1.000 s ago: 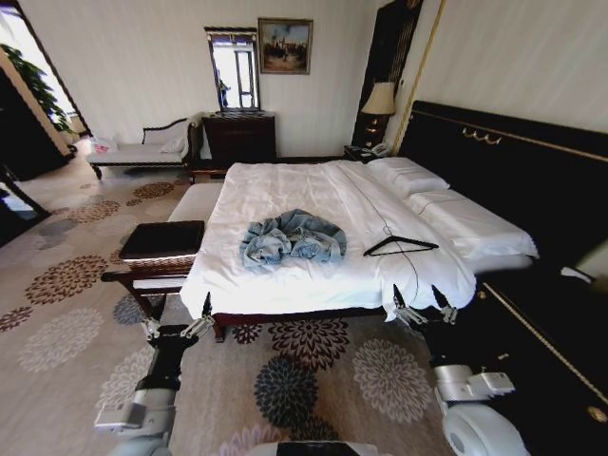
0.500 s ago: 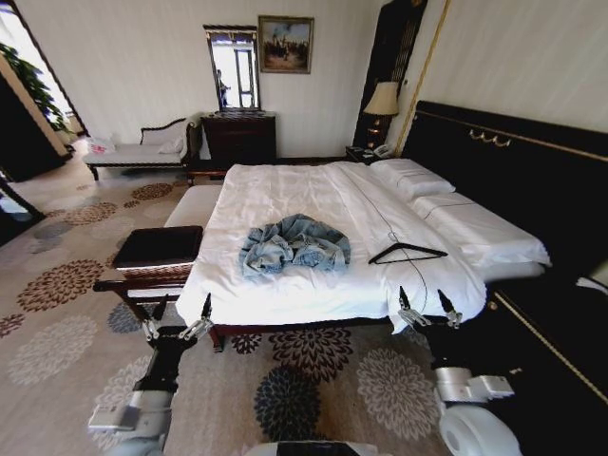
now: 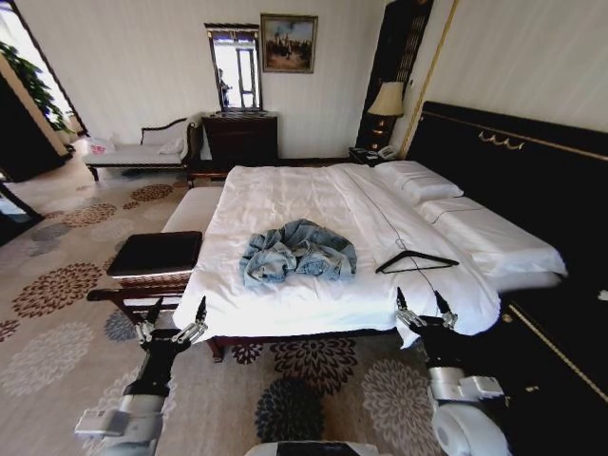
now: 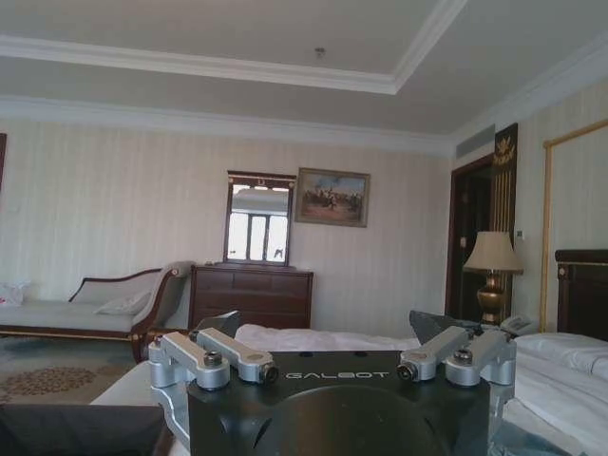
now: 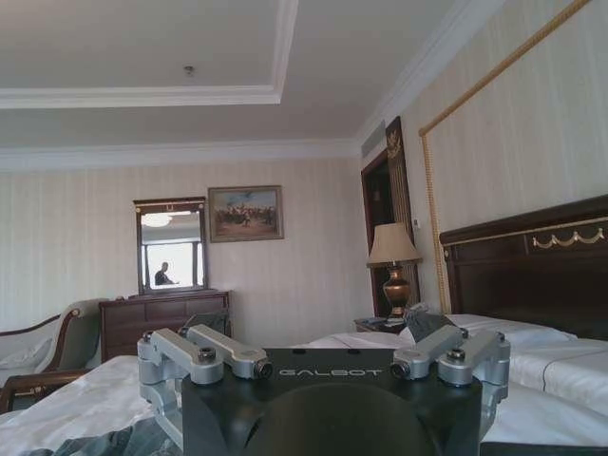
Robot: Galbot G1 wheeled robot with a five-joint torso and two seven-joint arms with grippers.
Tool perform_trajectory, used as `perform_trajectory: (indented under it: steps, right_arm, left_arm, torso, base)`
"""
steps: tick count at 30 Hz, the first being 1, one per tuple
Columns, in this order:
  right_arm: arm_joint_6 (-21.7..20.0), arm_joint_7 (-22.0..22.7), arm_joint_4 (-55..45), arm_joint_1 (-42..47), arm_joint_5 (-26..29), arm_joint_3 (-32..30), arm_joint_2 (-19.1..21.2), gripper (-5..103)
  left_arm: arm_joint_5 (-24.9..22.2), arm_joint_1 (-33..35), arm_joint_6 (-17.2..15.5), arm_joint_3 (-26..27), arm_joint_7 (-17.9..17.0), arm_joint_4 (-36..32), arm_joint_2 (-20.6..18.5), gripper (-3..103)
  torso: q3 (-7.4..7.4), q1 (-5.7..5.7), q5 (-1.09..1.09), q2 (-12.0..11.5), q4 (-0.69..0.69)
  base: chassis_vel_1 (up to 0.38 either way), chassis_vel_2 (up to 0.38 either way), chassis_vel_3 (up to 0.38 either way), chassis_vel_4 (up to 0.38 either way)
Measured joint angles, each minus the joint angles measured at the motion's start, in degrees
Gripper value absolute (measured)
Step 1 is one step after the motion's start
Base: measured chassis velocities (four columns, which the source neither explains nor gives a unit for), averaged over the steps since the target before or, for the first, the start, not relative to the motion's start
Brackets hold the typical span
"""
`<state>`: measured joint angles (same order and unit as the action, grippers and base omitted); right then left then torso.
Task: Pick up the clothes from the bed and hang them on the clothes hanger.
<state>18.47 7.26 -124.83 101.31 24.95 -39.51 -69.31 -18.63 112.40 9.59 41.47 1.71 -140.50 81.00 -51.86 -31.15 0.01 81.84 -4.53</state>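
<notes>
The clothes [image 3: 297, 252], a light-blue denim jacket, lie crumpled in a heap on the white sheet of the bed [image 3: 285, 190], near the side edge facing me. The black clothes hanger [image 3: 416, 261] lies flat on the sheet to the jacket's right. My left gripper [image 3: 179, 309] is open and held low in front of the bed's left foot corner. My right gripper [image 3: 419, 297] is open just before the bed's near side edge, a little below the hanger. The right wrist view shows my right gripper [image 5: 313, 328] with a bit of the jacket [image 5: 95, 445] beyond it. The left wrist view shows my left gripper [image 4: 328, 328] facing over the bed [image 4: 313, 339].
A dark bench [image 3: 157, 254] stands against the bed's left side, close to my left gripper. A black headboard [image 3: 513, 171] and pillows [image 3: 423, 180] are on the right. A chaise [image 3: 142, 152], a dresser [image 3: 239, 136] and a lamp [image 3: 386, 99] stand along the far wall. Patterned carpet [image 3: 313, 366] lies before the bed.
The whole picture has shifted as the camera moved: the bed sits slightly nearer and lower in view. Both grippers keep the same open pose. Jacket and hanger lie as before.
</notes>
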Motion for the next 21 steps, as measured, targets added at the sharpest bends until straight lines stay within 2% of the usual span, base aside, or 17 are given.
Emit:
perform_trajectory:
  steps: [5, 8, 21]
  right_arm:
    - [0.42, 0.37, -0.73, 0.16, 1.87, -0.71, 3.12, 100]
    - [0.46, 0.73, -0.98, 0.06, 2.39, -0.88, 3.51, 100]
    - [0.79, 0.8, -1.11, -0.87, 2.73, -0.73, 2.25, 100]
  left_arm:
    - [1.42, -0.22, 0.02, -0.8, 0.66, -0.52, 1.97, 100]
    - [1.28, -0.74, 0.02, -0.47, 0.75, -0.77, 2.27, 100]
    - [1.31, -2.27, 0.17, 0.07, 0.8, -0.92, 3.21, 100]
  torso:
    - [0.0, 0.0, -0.01, 0.0, 0.02]
    - [0.0, 0.01, 0.0, 0.0, 0.01]
    - [0.0, 0.01, 0.0, 0.0, 0.0]
  base:
    - [-0.109, 0.104, 0.095, -0.108]
    - [-0.116, 0.109, 0.125, -0.107]
    - [-0.133, 0.132, 0.135, -0.135]
